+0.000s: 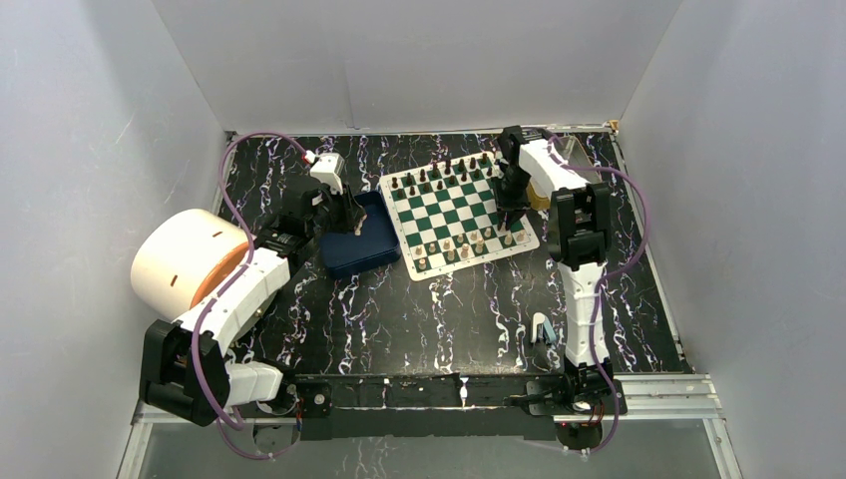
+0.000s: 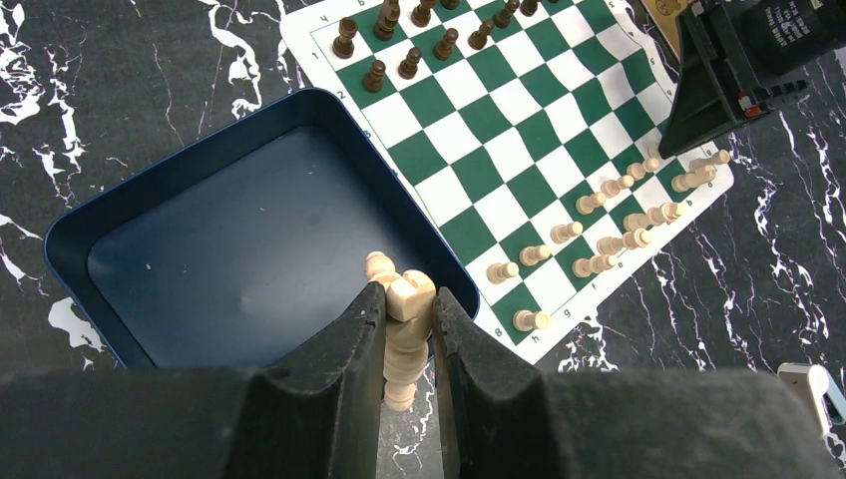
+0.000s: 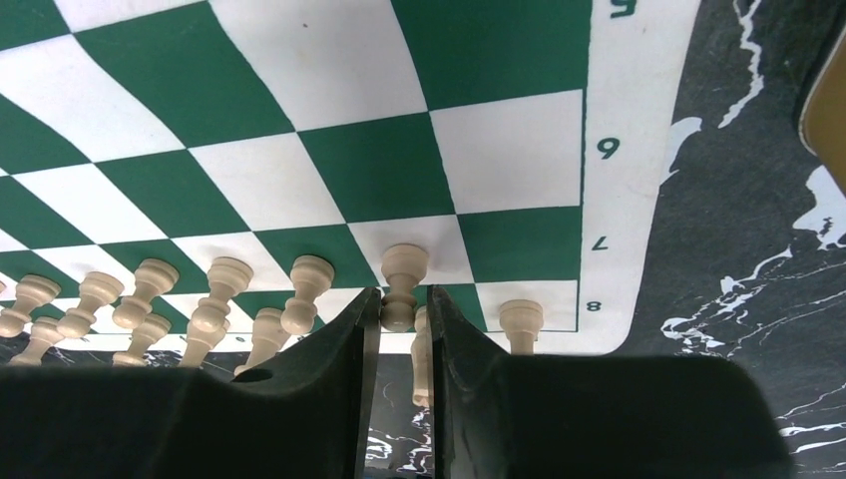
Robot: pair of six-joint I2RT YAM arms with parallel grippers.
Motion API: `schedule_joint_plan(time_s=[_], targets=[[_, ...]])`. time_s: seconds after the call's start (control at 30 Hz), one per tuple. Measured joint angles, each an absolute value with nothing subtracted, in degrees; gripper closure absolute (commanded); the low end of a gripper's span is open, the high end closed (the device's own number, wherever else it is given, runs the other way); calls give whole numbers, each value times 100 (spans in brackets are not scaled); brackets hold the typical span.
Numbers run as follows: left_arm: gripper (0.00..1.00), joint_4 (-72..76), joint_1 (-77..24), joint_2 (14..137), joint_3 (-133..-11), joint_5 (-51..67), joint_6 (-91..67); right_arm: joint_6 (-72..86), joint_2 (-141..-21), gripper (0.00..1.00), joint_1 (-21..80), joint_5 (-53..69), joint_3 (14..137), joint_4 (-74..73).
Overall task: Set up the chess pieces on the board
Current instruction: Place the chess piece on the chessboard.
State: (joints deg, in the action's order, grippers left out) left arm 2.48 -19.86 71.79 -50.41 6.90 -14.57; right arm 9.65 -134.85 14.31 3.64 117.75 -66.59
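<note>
The board (image 1: 454, 205) lies at the back middle of the table, dark pieces (image 1: 439, 172) along its far side and cream chess pieces (image 1: 469, 244) in two rows along its near side. My left gripper (image 2: 407, 291) hovers over the blue tray's (image 2: 219, 239) rim next to the board (image 2: 519, 150), shut on a cream knight-like piece (image 2: 414, 299). My right gripper (image 3: 403, 294) is down at the board's near right corner (image 3: 599, 200). A slim cream piece (image 3: 421, 349) stands between its fingers against the right one, with a gap to the left finger. A cream pawn (image 3: 403, 269) stands just beyond the fingertips.
The blue tray (image 1: 359, 244) sits left of the board and looks bare inside. A large white roll (image 1: 185, 261) lies by the left arm. A tan tin (image 1: 539, 195) shows behind the right arm. A small white and blue object (image 1: 542, 329) lies near the right base.
</note>
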Motion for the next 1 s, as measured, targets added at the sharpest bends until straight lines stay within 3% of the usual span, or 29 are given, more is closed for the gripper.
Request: schedule_joint_plan(time_s=[0.57,0.73,1.0], targets=[[100,248,-1986,7183,-5041,685,-1658,1044,-13312,55,1431,554,12003,-6670],[100,148,-1986,7341,-5229,685,-2040,1264,-12230,54,1431,1153,11133,-5990],[100,316,-1986,7437,-5527,1153,-2947,1975,-10125,51,1516,2298,8868,-3448]])
